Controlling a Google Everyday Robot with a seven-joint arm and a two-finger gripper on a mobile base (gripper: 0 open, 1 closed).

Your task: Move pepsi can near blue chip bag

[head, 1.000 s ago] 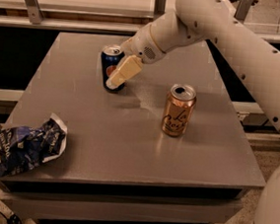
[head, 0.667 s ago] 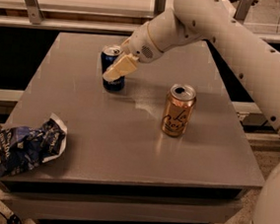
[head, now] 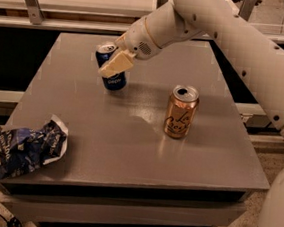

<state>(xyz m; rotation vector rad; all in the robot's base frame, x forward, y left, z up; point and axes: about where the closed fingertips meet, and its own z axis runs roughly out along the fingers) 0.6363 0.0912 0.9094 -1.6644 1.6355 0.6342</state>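
Note:
The pepsi can (head: 116, 81) is dark blue with a silver top and stands at the back left of the grey table (head: 128, 149), tilted slightly. My gripper (head: 110, 64) is closing around its upper half. One cream finger (head: 117, 63) lies across the can's front and the other is hidden behind it. The blue chip bag (head: 20, 149) lies crumpled at the table's front left corner, hanging over the edge, well apart from the can.
An orange-gold can (head: 181, 111) with script lettering stands upright right of centre. My white arm (head: 230, 33) reaches in from the upper right. Another table and rails (head: 71, 8) stand behind. The floor shows at the right.
The gripper and the pepsi can have shifted a little to the left and up, and the can now leans. The orange-gold can and chip bag have not moved.

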